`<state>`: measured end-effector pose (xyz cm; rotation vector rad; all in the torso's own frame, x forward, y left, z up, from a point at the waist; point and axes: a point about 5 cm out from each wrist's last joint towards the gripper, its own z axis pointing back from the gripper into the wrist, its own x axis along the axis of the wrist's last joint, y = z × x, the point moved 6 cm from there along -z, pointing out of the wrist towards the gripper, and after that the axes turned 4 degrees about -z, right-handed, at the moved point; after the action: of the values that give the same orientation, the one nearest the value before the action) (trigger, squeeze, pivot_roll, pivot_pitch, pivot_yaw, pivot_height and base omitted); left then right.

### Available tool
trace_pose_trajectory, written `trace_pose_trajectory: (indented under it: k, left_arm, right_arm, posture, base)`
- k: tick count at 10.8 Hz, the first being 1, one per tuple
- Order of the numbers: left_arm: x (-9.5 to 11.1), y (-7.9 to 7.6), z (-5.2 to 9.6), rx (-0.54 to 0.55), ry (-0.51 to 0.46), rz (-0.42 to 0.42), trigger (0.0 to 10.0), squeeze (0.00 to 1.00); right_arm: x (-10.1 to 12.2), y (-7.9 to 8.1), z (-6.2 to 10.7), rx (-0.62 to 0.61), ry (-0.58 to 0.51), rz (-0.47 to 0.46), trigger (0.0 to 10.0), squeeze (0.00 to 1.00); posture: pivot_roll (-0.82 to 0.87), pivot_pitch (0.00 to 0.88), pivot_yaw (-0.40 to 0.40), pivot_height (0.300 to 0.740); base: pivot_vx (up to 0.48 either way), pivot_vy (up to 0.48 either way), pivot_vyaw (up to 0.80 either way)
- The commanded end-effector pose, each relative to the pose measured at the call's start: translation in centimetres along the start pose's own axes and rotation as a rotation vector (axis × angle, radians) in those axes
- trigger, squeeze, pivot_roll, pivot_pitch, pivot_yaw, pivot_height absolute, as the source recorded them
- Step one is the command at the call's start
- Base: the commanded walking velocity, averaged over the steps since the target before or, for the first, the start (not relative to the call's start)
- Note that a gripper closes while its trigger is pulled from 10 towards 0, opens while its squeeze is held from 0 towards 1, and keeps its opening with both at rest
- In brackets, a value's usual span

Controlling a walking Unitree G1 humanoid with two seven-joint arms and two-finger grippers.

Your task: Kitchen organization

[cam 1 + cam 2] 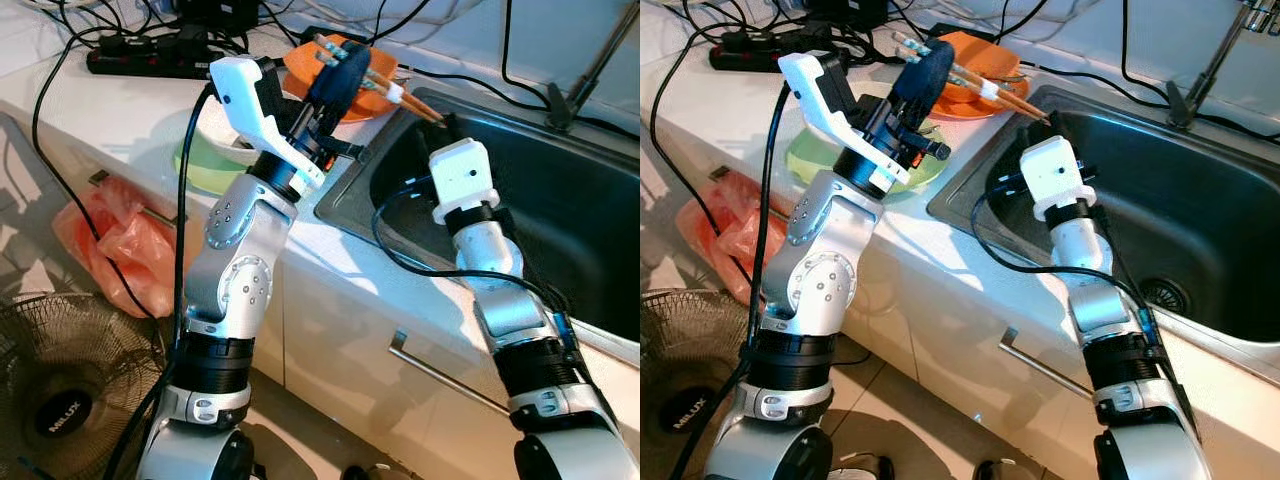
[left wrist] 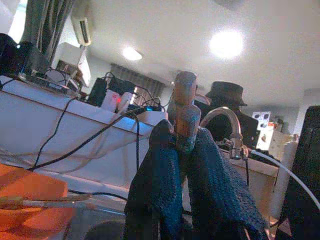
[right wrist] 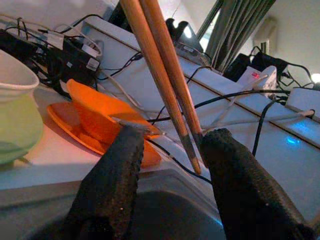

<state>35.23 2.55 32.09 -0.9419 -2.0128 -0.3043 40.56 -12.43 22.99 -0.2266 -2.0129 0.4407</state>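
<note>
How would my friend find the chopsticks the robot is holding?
Look at the steel sink; at its far-left corner sits an orange plate. The chopsticks are the wooden sticks slanting over that plate, pinched at one end by the left claw.

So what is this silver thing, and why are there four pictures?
It is a robot with two silver arms, standing at a kitchen counter. The two top pictures come from cameras in its head, like eyes looking down. The two bottom pictures come from small cameras on its wrists, looking along its black fingers.

The left arm has its jaws shut on a pair of wooden chopsticks, held above an orange dish. The right arm reaches to the chopsticks' other end at the edge of the sink. Its jaws are open, with one black finger on each side of the tips.

A green bowl and a power strip with cables also sit on the counter.
</note>
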Motion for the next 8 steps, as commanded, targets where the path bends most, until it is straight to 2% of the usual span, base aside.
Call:
trace_pose_trajectory:
  k: [1,8]
  left_arm:
    - [0.0,-1.1,0.0,-0.046,0.004,0.01,10.0,0.0]
    - [-1.5,-1.5,0.4,-0.064,0.083,0.006,10.0,0.0]
  right_arm:
    - [0.6,0.2,-0.1,0.0,-0.021,0.006,10.0,0.0]
    - [1.8,0.1,-0.6,-0.038,-0.052,-0.007,10.0,0.0]
  posture:
    - [0.05,0.092,-0.012,0.74]
    - [0.04,0.099,-0.003,0.74]
  base:
    - [0.0,0.0,0.0]
    - [0.0,0.0,0.0]
